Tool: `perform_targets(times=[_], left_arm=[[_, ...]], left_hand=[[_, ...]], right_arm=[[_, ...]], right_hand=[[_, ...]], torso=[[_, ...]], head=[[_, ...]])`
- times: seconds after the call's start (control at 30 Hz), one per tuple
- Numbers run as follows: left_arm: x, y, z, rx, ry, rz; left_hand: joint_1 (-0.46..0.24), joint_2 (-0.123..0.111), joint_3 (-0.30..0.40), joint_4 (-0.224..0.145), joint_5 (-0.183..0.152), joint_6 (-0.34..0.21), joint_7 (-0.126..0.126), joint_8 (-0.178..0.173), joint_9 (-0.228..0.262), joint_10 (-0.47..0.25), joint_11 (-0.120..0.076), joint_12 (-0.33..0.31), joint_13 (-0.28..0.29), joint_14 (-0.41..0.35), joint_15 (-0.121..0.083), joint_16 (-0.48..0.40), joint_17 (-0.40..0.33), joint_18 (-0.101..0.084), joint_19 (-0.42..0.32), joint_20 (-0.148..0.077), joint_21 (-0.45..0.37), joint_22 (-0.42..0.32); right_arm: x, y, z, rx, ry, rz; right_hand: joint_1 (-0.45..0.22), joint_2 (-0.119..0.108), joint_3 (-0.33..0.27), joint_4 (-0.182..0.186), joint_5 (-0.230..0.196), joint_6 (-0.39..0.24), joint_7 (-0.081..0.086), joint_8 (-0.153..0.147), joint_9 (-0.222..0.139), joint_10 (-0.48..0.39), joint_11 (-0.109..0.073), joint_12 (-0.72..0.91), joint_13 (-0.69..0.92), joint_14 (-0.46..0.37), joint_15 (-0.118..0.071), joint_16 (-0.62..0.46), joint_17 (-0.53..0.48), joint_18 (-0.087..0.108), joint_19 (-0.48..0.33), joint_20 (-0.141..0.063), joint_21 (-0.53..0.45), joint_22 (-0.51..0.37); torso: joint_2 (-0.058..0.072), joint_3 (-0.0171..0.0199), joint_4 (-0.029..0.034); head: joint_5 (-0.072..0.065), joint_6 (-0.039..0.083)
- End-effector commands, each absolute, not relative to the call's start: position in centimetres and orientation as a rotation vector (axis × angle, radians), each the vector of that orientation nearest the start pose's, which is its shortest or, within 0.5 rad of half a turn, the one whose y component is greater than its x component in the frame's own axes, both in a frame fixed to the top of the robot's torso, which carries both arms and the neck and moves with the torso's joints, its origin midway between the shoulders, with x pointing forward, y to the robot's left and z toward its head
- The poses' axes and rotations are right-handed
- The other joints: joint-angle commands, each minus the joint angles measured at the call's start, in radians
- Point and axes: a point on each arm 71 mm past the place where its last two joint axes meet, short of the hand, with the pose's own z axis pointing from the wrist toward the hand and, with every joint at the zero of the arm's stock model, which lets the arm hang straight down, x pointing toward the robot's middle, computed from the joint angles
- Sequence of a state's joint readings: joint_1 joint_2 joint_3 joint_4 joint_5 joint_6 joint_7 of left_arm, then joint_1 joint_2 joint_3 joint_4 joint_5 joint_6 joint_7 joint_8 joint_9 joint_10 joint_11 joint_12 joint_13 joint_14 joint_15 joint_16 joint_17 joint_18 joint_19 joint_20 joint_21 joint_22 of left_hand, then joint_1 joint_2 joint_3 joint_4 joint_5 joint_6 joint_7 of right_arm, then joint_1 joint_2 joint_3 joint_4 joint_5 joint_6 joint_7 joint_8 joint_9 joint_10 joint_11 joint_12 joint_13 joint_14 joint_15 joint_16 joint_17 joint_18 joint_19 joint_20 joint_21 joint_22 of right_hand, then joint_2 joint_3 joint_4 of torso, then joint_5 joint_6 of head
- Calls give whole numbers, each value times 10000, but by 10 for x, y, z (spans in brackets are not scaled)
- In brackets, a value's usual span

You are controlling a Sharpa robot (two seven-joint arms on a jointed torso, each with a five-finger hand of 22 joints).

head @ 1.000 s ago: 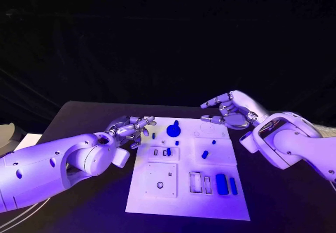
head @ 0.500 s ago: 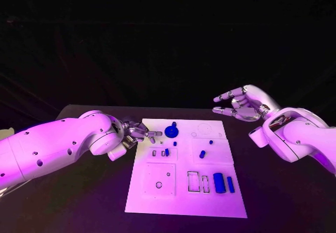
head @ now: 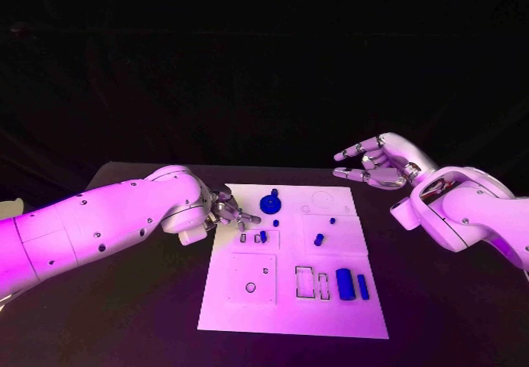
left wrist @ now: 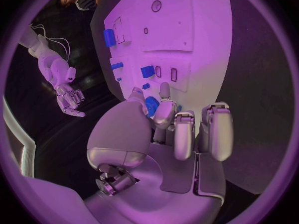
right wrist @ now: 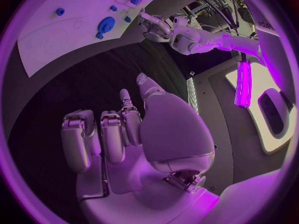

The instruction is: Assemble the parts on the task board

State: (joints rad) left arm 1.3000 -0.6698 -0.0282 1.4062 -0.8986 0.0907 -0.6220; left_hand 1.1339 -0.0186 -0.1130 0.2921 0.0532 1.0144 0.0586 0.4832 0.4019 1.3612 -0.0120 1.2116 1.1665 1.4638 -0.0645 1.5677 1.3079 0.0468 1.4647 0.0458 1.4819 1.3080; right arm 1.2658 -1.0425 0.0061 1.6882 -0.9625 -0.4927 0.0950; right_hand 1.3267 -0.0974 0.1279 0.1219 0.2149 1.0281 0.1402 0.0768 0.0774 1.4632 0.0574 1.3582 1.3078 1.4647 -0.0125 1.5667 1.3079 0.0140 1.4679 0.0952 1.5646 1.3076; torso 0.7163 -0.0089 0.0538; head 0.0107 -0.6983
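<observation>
Left hand (head: 229, 212) moved right onto the board's (head: 296, 306) far-left edge, just beside the gear (head: 271, 203), fingers curled, empty. Right hand (head: 377, 166) mostly curled, empty, raised beyond the far-right corner. Board mid-desk (head: 132, 306).

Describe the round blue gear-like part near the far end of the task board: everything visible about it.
The blue gear is a round, flat disc with a toothed-looking rim and a raised knob or peg at its far side. It looks like plastic. It lies flat on the white task board, in the far left section. The left hand hovers just beside it, fingertips close, but contact cannot be confirmed. The right wrist view shows it too, with nothing on top of it.
</observation>
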Motion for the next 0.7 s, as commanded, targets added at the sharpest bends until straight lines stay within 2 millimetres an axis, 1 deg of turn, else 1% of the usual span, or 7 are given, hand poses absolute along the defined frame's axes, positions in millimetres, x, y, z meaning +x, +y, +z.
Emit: perform_targets(times=[0.03, 0.17, 0.27, 0.37, 0.57, 0.7], left_arm=[[513, 160, -185, -3008, 23251, -4259], [513, 153, -186, -2944, 23236, -4320], [513, 150, -186, -2887, 23243, -4359], [512, 145, -186, -2784, 23291, -4401], [513, 137, -187, -2485, 23375, -4381], [516, 134, -190, -2408, 23448, -4252]], left_hand=[[-115, -24, -111, 2, -52, -53, -25, 90, 65, 74, -28, 74, 30, 1070, -86, 30, 2629, -86, 283, -84, 38, 823], [-143, -17, -198, 3, -51, -53, -43, 155, 165, 92, -43, 103, 68, 1070, -98, 30, 2629, -91, 292, -95, 55, 856], [-160, 5, -233, 5, -49, -51, -53, 192, 219, 107, -51, 126, 96, 1070, -104, 30, 2629, -97, 302, -100, 69, 885], [-155, 27, -243, 2, -44, -50, -59, 215, 253, 118, -56, 143, 117, 1070, -108, 30, 2629, -99, 305, -103, 74, 895], [39, 172, -216, -18, -2, -110, -77, 336, 486, 126, -71, 154, 143, 1070, -118, 30, 2629, -106, 315, -112, 96, 942], [103, 202, -202, -22, 5, -129, -81, 367, 555, 119, -74, 140, 132, 1070, -119, 30, 2629, -107, 315, -112, 100, 951]], right_arm=[[467, -250, -114, 2145, 14586, 9120], [468, -249, -115, 1930, 14607, 8954], [468, -248, -115, 1849, 14634, 8869], [468, -247, -116, 1783, 14648, 8809], [468, -246, -116, 1743, 14666, 8775], [468, -246, -117, 1740, 14673, 8762]], right_hand=[[3, 77, -84, 5, 74, 36, 9, -20, 0, -73, -13, -46, 1298, 1024, -22, -40, 2484, -125, 992, -22, 30, 2573], [-6, 81, -109, 13, 122, 34, 9, -25, -2, -80, -12, -61, 1287, 1020, -22, -49, 2470, -121, 984, -22, 23, 2560], [-12, 80, -119, 18, 137, 35, 9, -26, -2, -80, -12, -63, 1285, 1017, -22, -55, 2460, -120, 980, -22, 19, 2554], [-18, 79, -133, 23, 161, 37, 8, -28, -3, -82, -12, -69, 1281, 1013, -23, -65, 2442, -116, 972, -23, 13, 2541], [-19, 83, -169, 30, 248, 42, 5, -32, -4, -92, -15, -94, 1263, 1004, -26, -86, 2407, -107, 950, -24, -7, 2505], [-56, 77, -214, 56, 230, 45, 5, -34, -4, -94, -15, -102, 1256, 1002, -27, -89, 2402, -107, 949, -25, -8, 2504]], torso=[[6, 1, -25], [13, -3, -20], [5, 2, -20], [7, 11, -2], [3, 6, -1], [-10, 7, -2]], head=[[36, -57], [38, -73], [25, -85], [9, -108], [31, -111], [32, -136]])
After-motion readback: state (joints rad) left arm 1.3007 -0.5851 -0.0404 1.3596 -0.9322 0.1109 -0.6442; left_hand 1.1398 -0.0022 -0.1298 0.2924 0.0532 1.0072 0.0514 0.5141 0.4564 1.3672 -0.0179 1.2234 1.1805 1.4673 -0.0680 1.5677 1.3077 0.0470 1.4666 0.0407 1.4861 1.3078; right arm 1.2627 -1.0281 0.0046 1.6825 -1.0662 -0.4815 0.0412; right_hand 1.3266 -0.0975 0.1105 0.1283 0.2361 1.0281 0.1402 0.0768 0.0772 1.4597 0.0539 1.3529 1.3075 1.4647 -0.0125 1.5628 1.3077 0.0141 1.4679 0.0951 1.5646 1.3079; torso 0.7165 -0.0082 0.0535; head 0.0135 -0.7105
